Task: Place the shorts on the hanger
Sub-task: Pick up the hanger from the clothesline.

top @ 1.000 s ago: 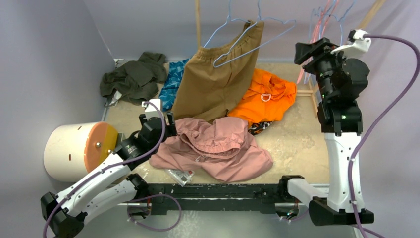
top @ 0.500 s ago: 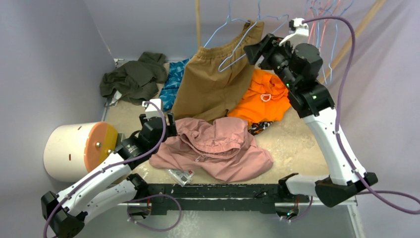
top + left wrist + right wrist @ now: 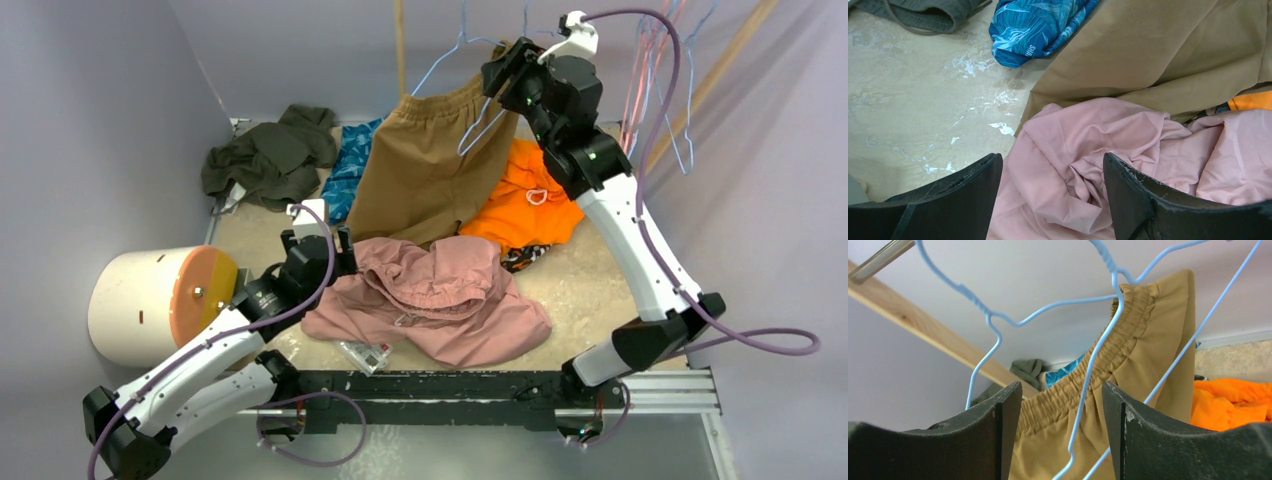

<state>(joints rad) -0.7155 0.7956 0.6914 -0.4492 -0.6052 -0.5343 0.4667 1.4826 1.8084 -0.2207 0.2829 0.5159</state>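
The dusty-pink shorts (image 3: 435,295) lie crumpled on the table near the front. My left gripper (image 3: 335,250) is open at their left edge, and in the left wrist view (image 3: 1053,170) its fingers straddle folds of the pink fabric (image 3: 1088,145). My right gripper (image 3: 497,77) is raised at the back rail and open. In the right wrist view (image 3: 1062,400) a wire of the light-blue hanger (image 3: 1083,390) runs between its fingers, not clamped. The hanger (image 3: 478,128) hangs in front of the tan shorts (image 3: 425,175).
Tan shorts hang on another blue hanger (image 3: 993,320) from a wooden rail (image 3: 923,325). An orange garment (image 3: 535,195), a blue patterned cloth (image 3: 350,165) and a dark green garment (image 3: 270,155) lie behind. A white cylinder (image 3: 140,300) stands at left. Pink hangers (image 3: 640,70) hang at right.
My right arm has swung from the far right up and left to the hanging light-blue hanger. The left arm and the pink shorts have not moved.
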